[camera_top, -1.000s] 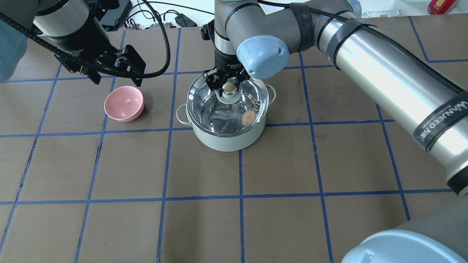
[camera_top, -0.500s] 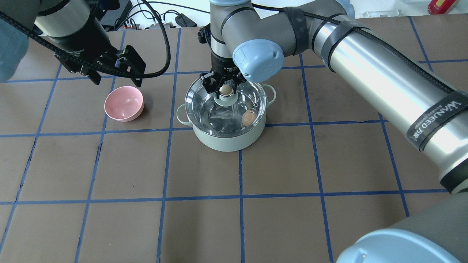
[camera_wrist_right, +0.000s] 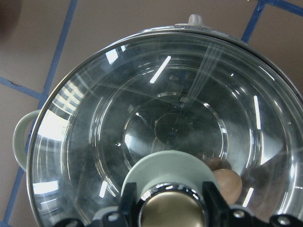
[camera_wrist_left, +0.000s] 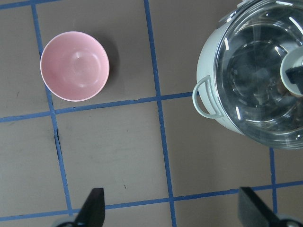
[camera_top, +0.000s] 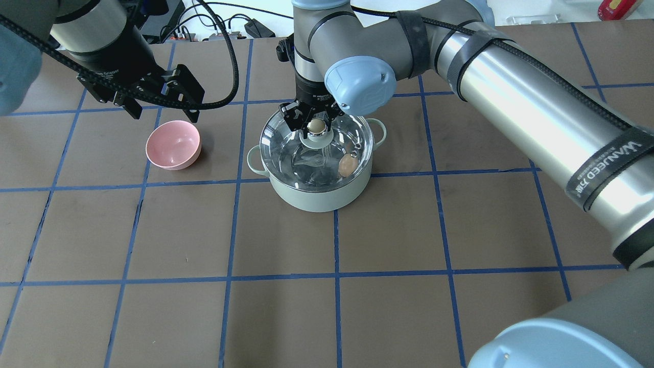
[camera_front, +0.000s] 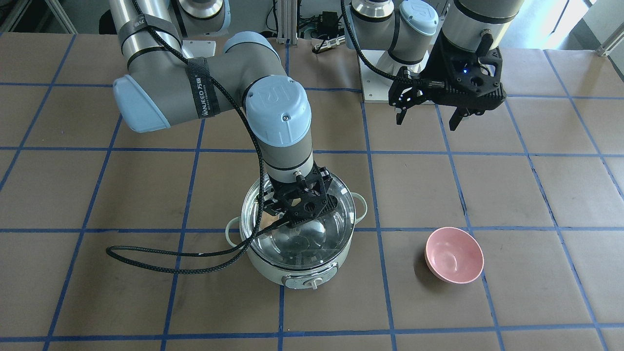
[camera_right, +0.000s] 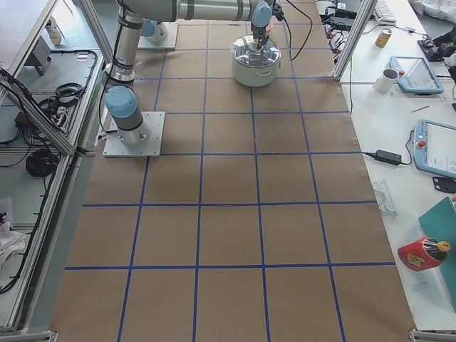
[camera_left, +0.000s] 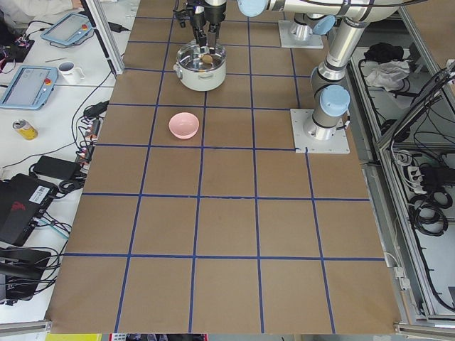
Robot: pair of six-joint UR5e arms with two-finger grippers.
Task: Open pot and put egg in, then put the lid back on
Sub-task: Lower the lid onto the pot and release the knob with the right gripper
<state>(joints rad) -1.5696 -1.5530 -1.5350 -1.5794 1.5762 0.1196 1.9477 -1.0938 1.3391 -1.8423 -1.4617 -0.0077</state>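
Observation:
The mint-green pot [camera_top: 317, 197] stands mid-table, dial panel on the operators' side [camera_front: 309, 282]. The tan egg [camera_top: 347, 165] lies inside it, seen through the glass; the right wrist view shows it too [camera_wrist_right: 227, 182]. The clear glass lid [camera_top: 291, 153] covers the pot's mouth. I cannot tell whether it rests fully on the rim. My right gripper [camera_top: 317, 125] is shut on the lid's tan knob [camera_wrist_right: 173, 210], straight above the pot. My left gripper [camera_top: 163, 113] is open and empty, hovering behind the pink bowl, apart from the pot.
A pink bowl [camera_top: 172, 144] sits empty on the table to the pot's left, below the left gripper [camera_wrist_left: 75, 66]. The right arm's black cable [camera_front: 161, 265] hangs in a loop above the table. Blue tape lines grid the brown table.
My right gripper has barely moved and still holds the lid over the pot. The left arm, bowl and egg have not moved.

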